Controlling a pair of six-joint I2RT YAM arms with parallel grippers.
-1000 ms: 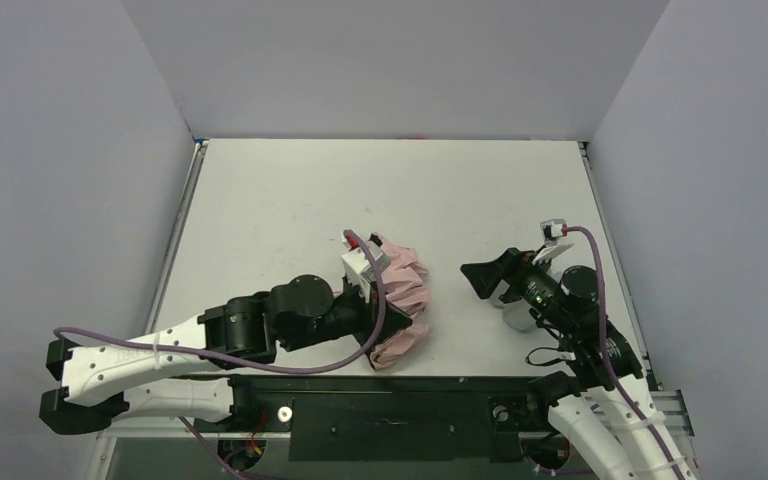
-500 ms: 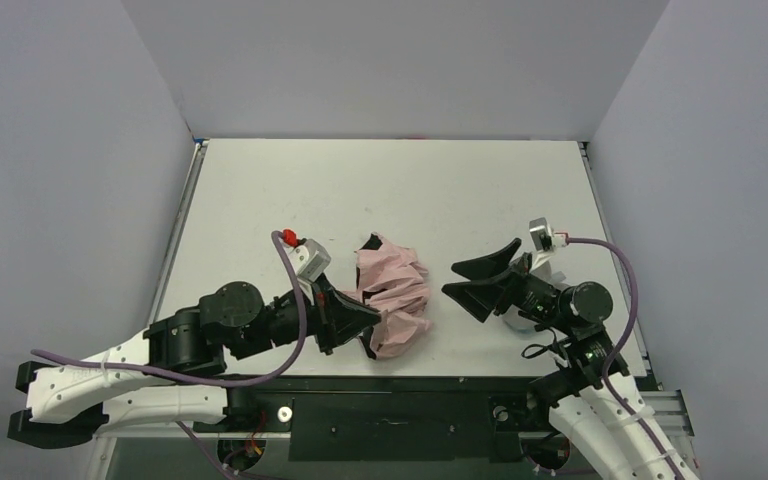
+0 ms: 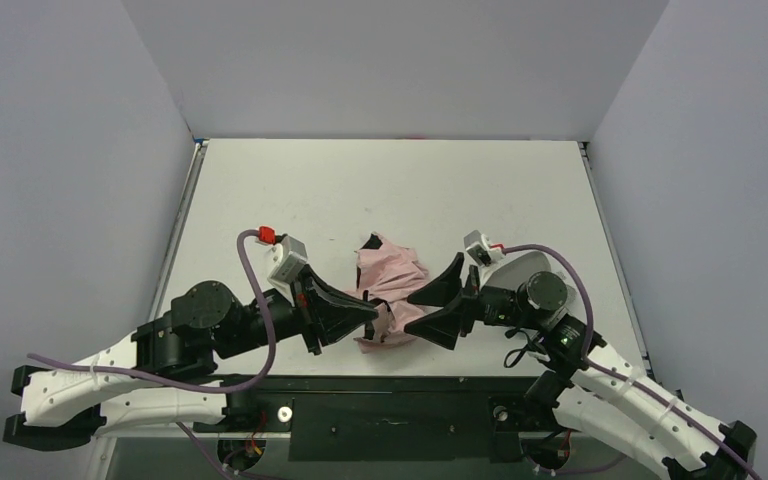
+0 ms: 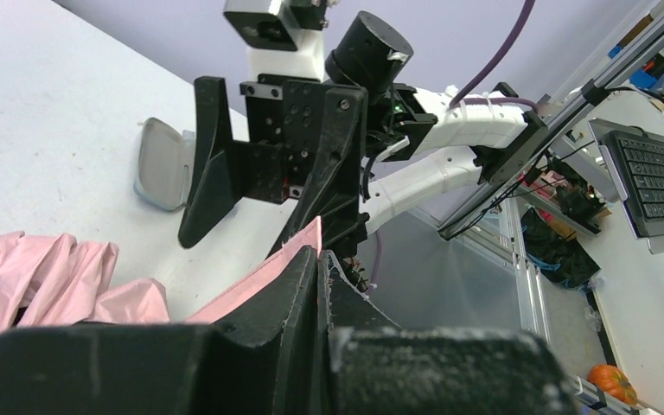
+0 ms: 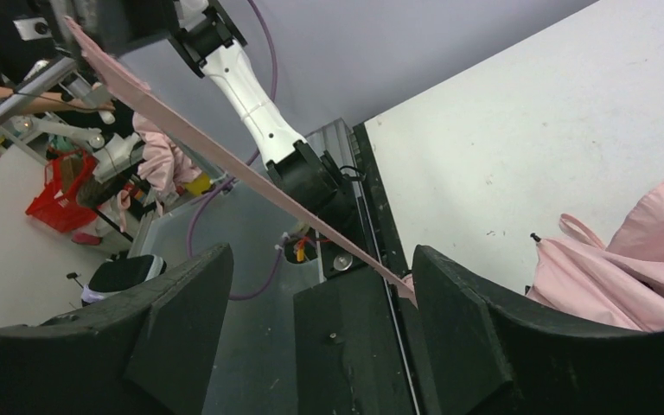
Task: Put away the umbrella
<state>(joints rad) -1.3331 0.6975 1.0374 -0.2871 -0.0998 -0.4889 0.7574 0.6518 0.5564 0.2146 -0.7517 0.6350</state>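
The umbrella [image 3: 392, 272] lies crumpled, pale pink, near the table's front middle. My left gripper [image 3: 370, 312] is shut on a flap of its fabric; in the left wrist view the pink edge [image 4: 298, 255] sticks out from the closed left gripper [image 4: 322, 259]. My right gripper [image 3: 412, 314] is open just right of that flap, facing the left one. In the right wrist view a taut pink fabric strip [image 5: 225, 160] runs across the gap of the right gripper [image 5: 320, 320], ending by its right finger [image 5: 467, 328]. More of the umbrella's canopy [image 5: 640, 259] lies to the right.
A pale blue case [image 3: 520, 268] lies on the table under my right arm, and the left wrist view has the case [image 4: 162, 164] behind the right gripper. The table's front edge and a black rail [image 3: 390, 400] are just below both grippers.
My left gripper drew back left and up, keeping hold of the fabric. My right arm swung left from the case to the umbrella, its jaws narrowing slightly.
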